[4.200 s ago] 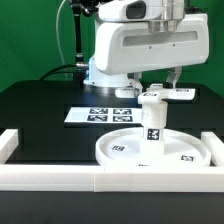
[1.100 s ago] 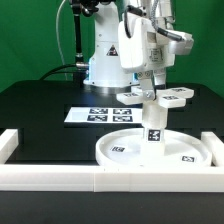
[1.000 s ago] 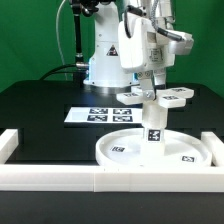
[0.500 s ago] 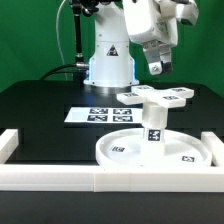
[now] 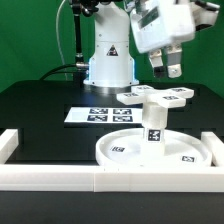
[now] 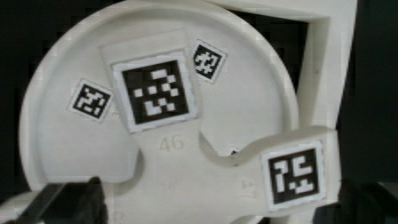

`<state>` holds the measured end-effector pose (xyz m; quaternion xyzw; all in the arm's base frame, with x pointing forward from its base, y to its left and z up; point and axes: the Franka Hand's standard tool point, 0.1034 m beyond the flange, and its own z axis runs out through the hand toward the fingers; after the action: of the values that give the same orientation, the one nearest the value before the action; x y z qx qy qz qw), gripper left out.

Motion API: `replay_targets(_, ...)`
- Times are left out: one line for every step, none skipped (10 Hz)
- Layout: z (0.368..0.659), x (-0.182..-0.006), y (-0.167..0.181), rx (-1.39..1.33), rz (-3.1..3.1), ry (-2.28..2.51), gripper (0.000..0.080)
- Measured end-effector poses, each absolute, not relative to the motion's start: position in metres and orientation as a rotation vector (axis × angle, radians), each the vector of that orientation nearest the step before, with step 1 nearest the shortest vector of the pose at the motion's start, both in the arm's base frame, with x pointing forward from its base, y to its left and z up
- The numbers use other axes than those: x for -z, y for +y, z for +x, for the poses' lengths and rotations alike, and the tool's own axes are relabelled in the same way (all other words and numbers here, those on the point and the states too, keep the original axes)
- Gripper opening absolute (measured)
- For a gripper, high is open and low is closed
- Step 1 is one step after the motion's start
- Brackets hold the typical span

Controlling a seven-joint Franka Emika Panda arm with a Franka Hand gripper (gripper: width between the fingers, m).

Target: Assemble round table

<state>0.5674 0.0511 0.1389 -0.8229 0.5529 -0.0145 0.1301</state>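
Inverted round table on the worktop: disc, upright post, cross-shaped foot on top. Probably light, rigid, smooth plastic; grasp a foot arm or the post. Fingers spread, empty, above.

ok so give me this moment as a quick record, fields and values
hand: open, empty, up above the foot, touching nothing
round disc: lying flat just behind the white frame's front wall
post: upright at the disc's middle
cross foot: on top of the post
marker board: flat, behind the disc
joint tightness: cannot tell
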Motion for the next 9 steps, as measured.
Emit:
replay_targets(0.567,-0.138,0.051,0.051,-2.432,1.549,0.0649)
replay_targets(0.567,-0.138,0.051,0.064,-2.487,1.462,0.0649)
replay_targets(0.567,-0.138,0.051,0.077,-2.538,1.376,0.0649)
replay_targets(0.567,-0.138,0.051,0.090,-2.586,1.288,0.0649)
replay_targets(0.567,-0.138,0.051,0.097,-2.614,1.236,0.0649)
replay_targets(0.564,-0.137,0.054,0.073,-2.725,1.057,0.0649)
replay_targets(0.564,-0.139,0.057,0.065,-2.792,0.925,0.0649)
replay_targets(0.565,-0.141,0.060,0.078,-2.872,0.740,0.0649)
replay_targets(0.565,-0.141,0.062,0.097,-2.902,0.638,0.0649)
